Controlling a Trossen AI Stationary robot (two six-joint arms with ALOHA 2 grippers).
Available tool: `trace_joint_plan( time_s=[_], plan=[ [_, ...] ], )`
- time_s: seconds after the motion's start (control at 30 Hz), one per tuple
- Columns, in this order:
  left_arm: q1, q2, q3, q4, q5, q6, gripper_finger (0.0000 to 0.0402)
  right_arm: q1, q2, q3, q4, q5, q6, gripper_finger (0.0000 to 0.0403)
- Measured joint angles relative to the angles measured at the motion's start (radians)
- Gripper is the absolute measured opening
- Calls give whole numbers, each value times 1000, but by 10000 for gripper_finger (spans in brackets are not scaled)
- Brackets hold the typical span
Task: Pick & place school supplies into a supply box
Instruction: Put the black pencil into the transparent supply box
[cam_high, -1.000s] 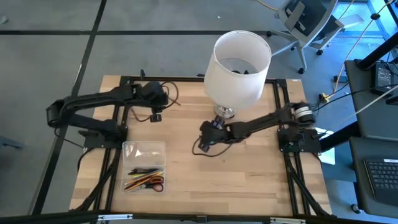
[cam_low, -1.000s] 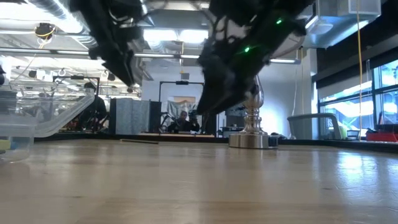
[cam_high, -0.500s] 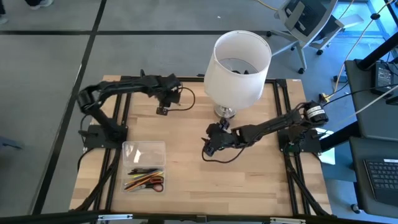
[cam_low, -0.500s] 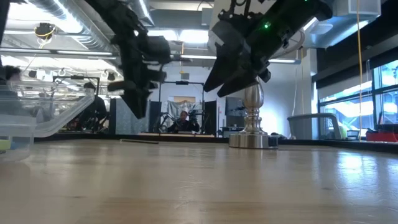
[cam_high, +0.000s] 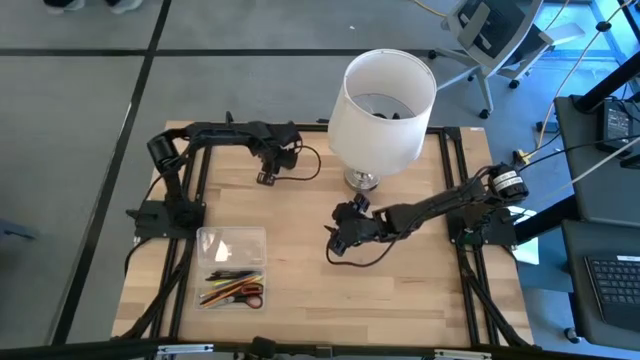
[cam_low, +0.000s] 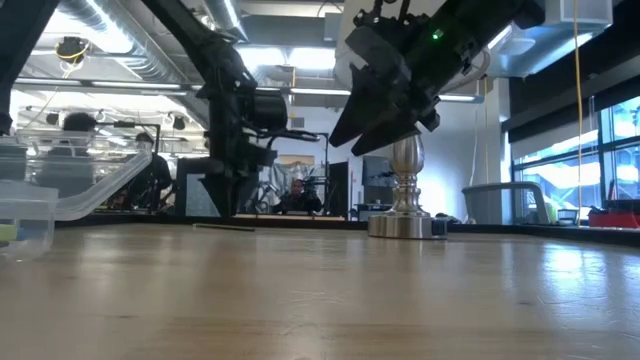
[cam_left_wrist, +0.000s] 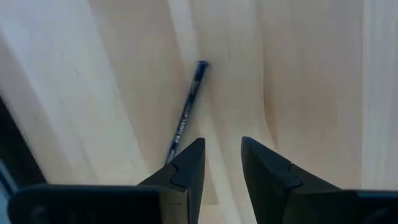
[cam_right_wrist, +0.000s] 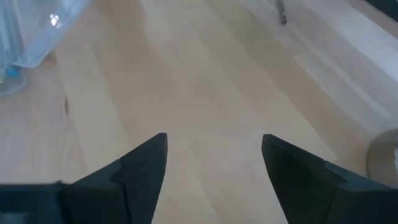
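The bench (cam_high: 400, 290) carries a tall white lamp (cam_high: 385, 105) at its far middle and the clear supply box (cam_high: 231, 268) near its front left corner. Inside the box lie several pencils and pens (cam_high: 228, 285) with the red-handled scissors (cam_high: 250, 293), so most of the school supplies are already stowed.

One dark pen (cam_left_wrist: 185, 112) is not yet in. It lies on the bare wood at the far left of the bench, well apart from the box.

The left gripper (cam_left_wrist: 222, 165) is by far the nearer one, hanging low above the pen with its fingers set narrow and nothing between them. In the left wrist view the pen's near end sits just beside and outside one finger (cam_left_wrist: 186, 167), and its long axis slants away from the gripper. As I judge it, the gripper needs a small sideways shift and a turn so its fingers straddle the pen across its length.

The right gripper (cam_high: 342, 233) waits over the middle of the bench, fingers wide and empty, well apart from the pen.
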Motion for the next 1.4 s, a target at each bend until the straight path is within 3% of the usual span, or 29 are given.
trace_joint_plan(
  time_s=[0.33, 0.57, 0.87, 1.1, 1.4],
  plan=[
    [-14, 1, 0, 103, -107, -20, 100, 0, 1, 0, -20, 1, -2, 265],
    [-20, 1, 0, 112, -115, -186, 124, 0, 1, 0, -29, 1, 0, 265],
    [-20, 1, 0, 111, -114, -193, 178, 0, 1, 0, -35, 1, -4, 265],
    [-23, 1, 0, 129, -112, -217, 189, 0, 1, 0, -38, 0, -2, 265],
    [-23, 11, 0, 157, 52, -32, 174, 0, 1, 0, -38, 0, -1, 265]
  ],
)
